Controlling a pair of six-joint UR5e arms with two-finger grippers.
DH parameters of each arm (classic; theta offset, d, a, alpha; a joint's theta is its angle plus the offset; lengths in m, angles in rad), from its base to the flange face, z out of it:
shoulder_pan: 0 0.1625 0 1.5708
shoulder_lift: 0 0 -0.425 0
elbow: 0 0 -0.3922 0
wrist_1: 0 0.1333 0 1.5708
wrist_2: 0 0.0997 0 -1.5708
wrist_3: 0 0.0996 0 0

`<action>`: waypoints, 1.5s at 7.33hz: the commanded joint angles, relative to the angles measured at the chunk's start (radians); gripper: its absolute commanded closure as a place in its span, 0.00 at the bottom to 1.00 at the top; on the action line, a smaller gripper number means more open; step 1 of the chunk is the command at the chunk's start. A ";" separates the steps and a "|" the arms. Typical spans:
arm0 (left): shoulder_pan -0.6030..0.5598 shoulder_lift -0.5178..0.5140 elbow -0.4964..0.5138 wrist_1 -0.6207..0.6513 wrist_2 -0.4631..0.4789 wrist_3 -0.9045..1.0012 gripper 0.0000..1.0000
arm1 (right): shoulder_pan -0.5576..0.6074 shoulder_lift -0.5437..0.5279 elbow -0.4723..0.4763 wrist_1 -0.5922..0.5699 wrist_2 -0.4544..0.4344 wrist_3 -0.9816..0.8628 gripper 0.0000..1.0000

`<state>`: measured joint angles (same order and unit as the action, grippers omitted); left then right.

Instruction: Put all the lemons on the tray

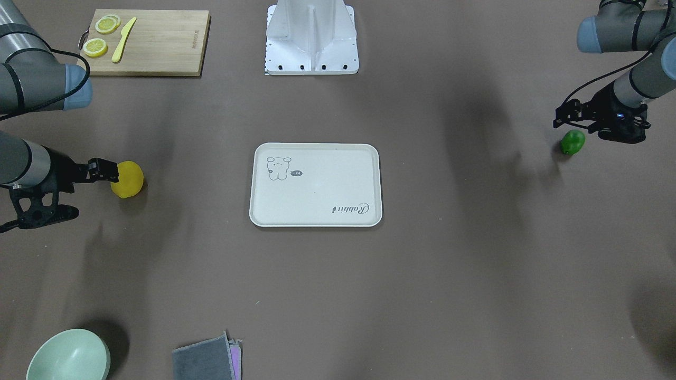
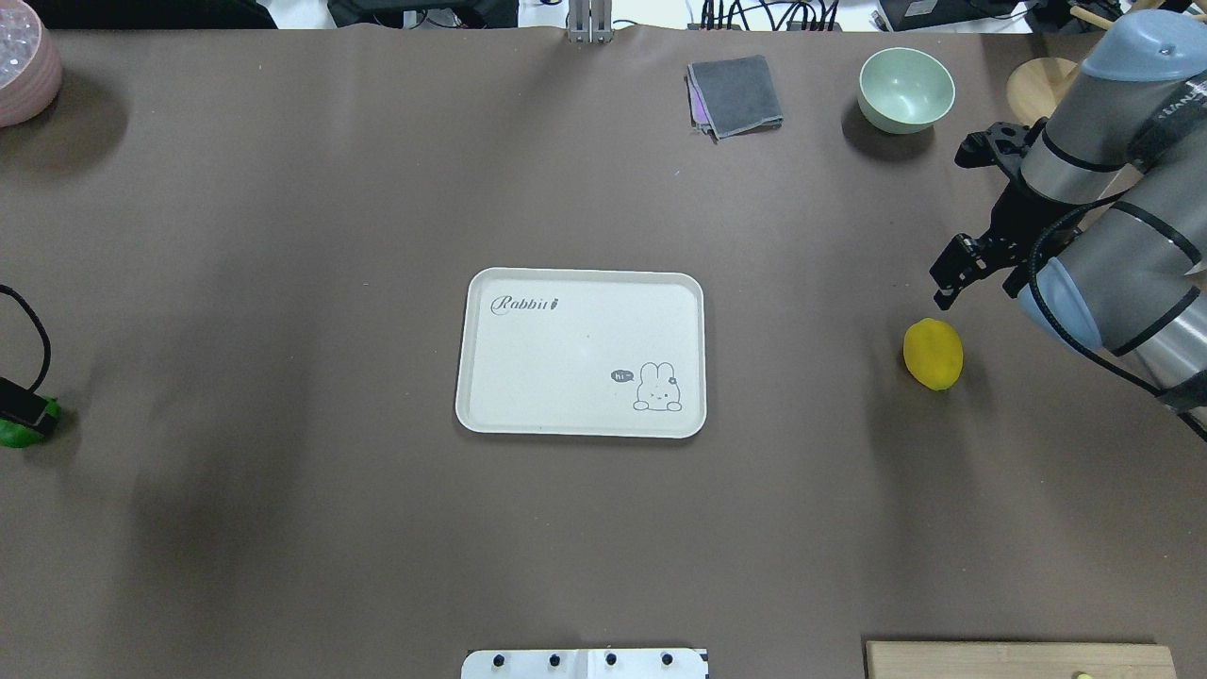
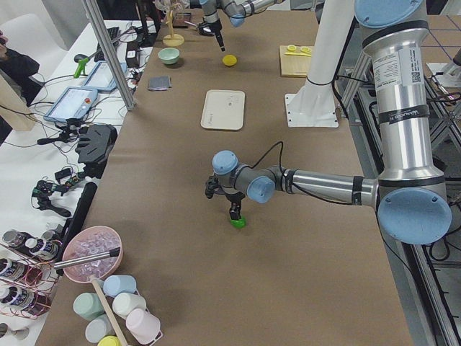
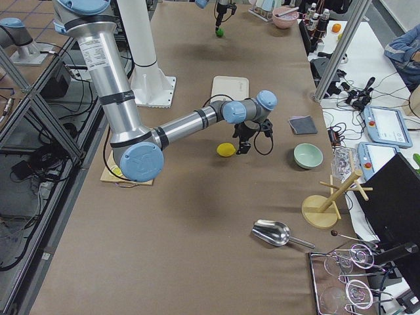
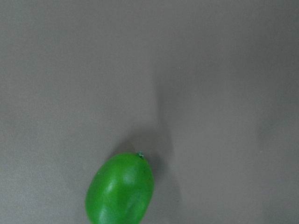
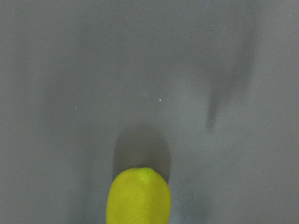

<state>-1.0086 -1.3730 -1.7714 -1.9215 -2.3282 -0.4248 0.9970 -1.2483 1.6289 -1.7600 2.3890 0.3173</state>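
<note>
The yellow lemon lies on the brown table on my right side; it also shows in the overhead view. My right gripper hangs just beside it, apart from it, fingers wide open and empty. The green lemon lies on my left side. My left gripper hovers just above and beside it, fingers wide open, holding nothing. The cream tray with the cartoon drawing and "Rabbit" script lies bare at the table's middle, between the two lemons. Each wrist view shows its lemon at the bottom edge.
A wooden cutting board with lemon slices and a yellow knife lies near my right arm. A pale green bowl and a folded grey cloth are at the far edge. The white robot base stands behind the tray.
</note>
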 commanded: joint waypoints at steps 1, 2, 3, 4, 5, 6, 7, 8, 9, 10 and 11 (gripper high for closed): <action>0.011 0.020 0.001 -0.002 0.068 0.159 0.02 | -0.043 0.026 -0.038 0.001 0.001 -0.001 0.01; 0.013 0.022 0.004 -0.001 0.081 0.194 0.02 | -0.055 0.026 -0.053 -0.001 0.001 -0.001 0.01; 0.013 0.022 0.015 -0.002 0.090 0.199 0.02 | -0.070 0.027 -0.072 -0.003 0.001 -0.001 0.01; 0.018 0.020 0.027 -0.005 0.108 0.201 0.02 | -0.081 0.030 -0.081 -0.003 0.002 -0.001 0.02; 0.018 0.008 0.053 -0.008 0.109 0.201 0.02 | -0.086 0.032 -0.089 -0.007 0.004 -0.001 0.02; 0.018 -0.012 0.075 -0.008 0.109 0.201 0.02 | -0.093 0.032 -0.099 -0.009 0.004 -0.001 0.04; 0.018 -0.023 0.093 -0.013 0.105 0.199 0.02 | -0.098 0.032 -0.106 -0.010 0.006 -0.001 0.06; 0.018 -0.029 0.096 -0.011 0.099 0.199 0.02 | -0.107 0.033 -0.107 -0.010 0.007 0.000 0.10; 0.018 -0.032 0.104 -0.011 0.098 0.199 0.02 | -0.112 0.033 -0.115 -0.010 0.007 0.002 0.19; 0.018 -0.044 0.116 -0.011 0.096 0.198 0.02 | -0.110 0.035 -0.115 -0.012 0.016 0.000 0.44; 0.018 -0.050 0.121 -0.013 0.095 0.198 0.02 | -0.109 0.033 -0.115 -0.012 0.021 -0.001 0.77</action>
<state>-0.9909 -1.4136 -1.6598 -1.9332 -2.2313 -0.2264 0.8877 -1.2143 1.5152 -1.7712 2.4030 0.3175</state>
